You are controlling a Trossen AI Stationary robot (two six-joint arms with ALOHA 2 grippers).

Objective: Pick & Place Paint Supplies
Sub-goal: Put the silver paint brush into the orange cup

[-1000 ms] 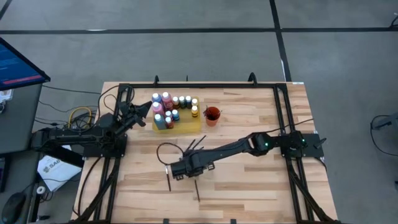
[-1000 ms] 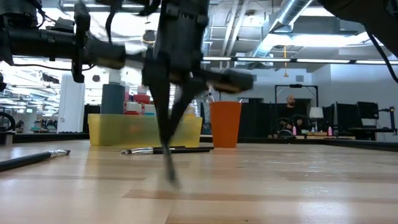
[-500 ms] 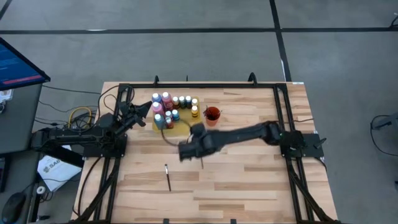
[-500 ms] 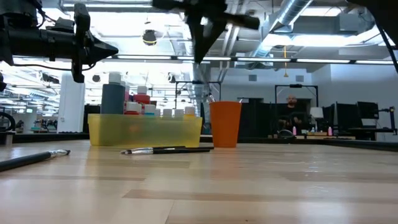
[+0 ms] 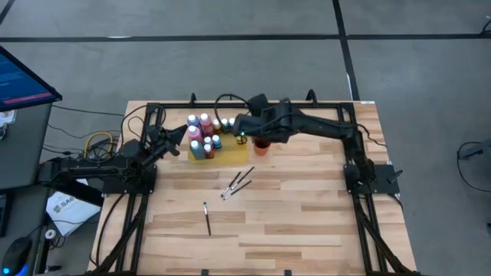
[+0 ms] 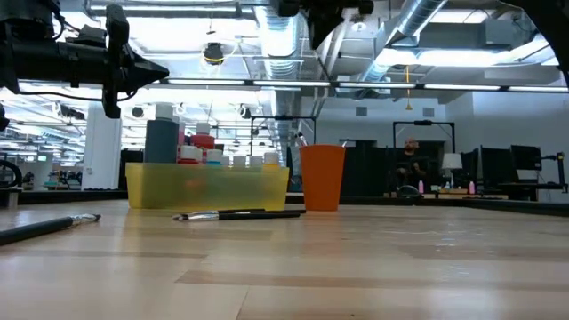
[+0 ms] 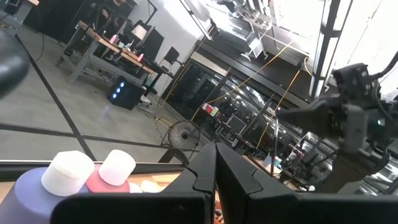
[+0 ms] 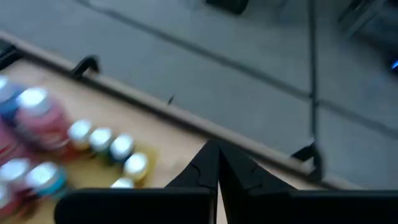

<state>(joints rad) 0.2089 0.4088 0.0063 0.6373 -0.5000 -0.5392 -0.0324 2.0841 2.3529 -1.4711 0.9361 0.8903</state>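
Clearly, no lettering reads on the paint bottles [image 5: 209, 134].

Pale striped wooden surface [image 5: 307, 222] under black arms. Paint bottles [image 5: 209, 133] show pink, blue, yellow and dark bodies with white caps, standing in a translucent yellow bin [image 5: 230, 154]. The cup [image 5: 262, 143] is orange-red. Three brushes [image 5: 237, 183] are dark with light tips.

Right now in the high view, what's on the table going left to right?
Left claw → paint bottles in the yellow bin → right claw → orange-red cup.
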